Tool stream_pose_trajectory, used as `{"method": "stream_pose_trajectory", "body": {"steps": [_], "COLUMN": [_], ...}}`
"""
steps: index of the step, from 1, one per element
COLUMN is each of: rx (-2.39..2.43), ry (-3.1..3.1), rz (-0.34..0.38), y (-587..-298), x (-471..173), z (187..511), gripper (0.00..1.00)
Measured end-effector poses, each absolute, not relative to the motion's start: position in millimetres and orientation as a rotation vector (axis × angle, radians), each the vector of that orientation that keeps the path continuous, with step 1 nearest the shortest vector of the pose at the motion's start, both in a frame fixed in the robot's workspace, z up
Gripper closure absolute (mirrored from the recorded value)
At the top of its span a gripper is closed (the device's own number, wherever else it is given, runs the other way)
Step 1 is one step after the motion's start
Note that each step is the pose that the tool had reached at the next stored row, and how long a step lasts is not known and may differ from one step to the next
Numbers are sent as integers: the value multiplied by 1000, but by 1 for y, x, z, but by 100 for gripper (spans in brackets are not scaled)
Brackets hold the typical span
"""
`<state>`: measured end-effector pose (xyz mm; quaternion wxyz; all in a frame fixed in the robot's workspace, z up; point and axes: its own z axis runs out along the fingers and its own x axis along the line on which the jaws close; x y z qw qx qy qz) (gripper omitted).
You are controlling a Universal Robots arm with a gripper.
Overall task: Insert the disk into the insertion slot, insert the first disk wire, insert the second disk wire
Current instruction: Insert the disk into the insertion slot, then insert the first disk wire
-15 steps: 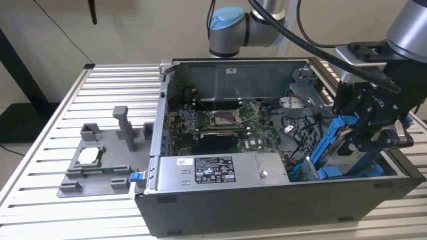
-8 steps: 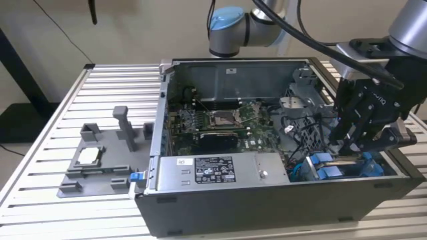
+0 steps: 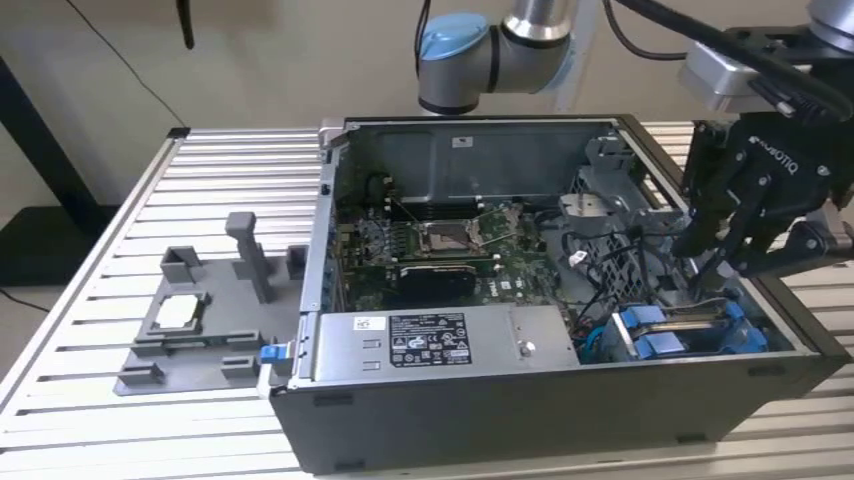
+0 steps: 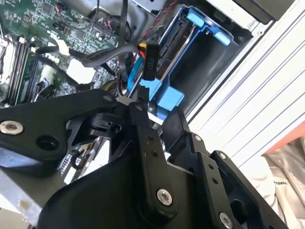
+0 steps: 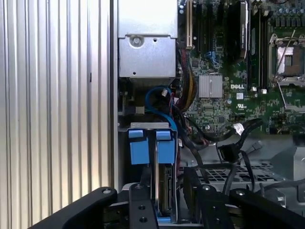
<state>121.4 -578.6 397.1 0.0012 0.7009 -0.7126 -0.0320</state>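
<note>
**Disk (image 3: 687,330) in the cage, claw spread right above it**

One disk, and it is down inside the one insertion slot (image 5: 148,126), the grey metal cage at about 4 o'clock in the exterior view, in the near corner of the open computer case (image 3: 534,420). Two blue tabs (image 5: 143,148) of its carrier stand side by side at the mouth of the cage in the first wrist view.

One claw (image 3: 714,265) hangs over it. From the claw, the disk lies at roughly 7 o'clock, just below the tips, very near. Its two fingers (image 4: 143,124) are spread, and the blue carrier shows through the gap between them in the second wrist view; nothing is pinched there.

One black wire plug (image 4: 150,59) sits just past one fingertip, loose on its cable beside the cage. It is not pushed home.

Elsewhere in the exterior view: one grey power-supply box (image 3: 427,345) at 6 o'clock, one green motherboard (image 3: 441,240) at centre, and one grey fixture (image 3: 200,320) at 9 o'clock, outside the case on the slatted table (image 3: 80,300).
</note>
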Motion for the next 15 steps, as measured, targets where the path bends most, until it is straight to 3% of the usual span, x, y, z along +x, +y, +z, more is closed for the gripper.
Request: {"method": "stream_pose_trajectory", "body": {"steps": [9, 15], "rx": [2265, 2311], "ry": [-2282, -2277], "rz": [-160, -152], "y": [-578, -578], "x": [121, 121], "z": [403, 406], "gripper": [60, 60]}}
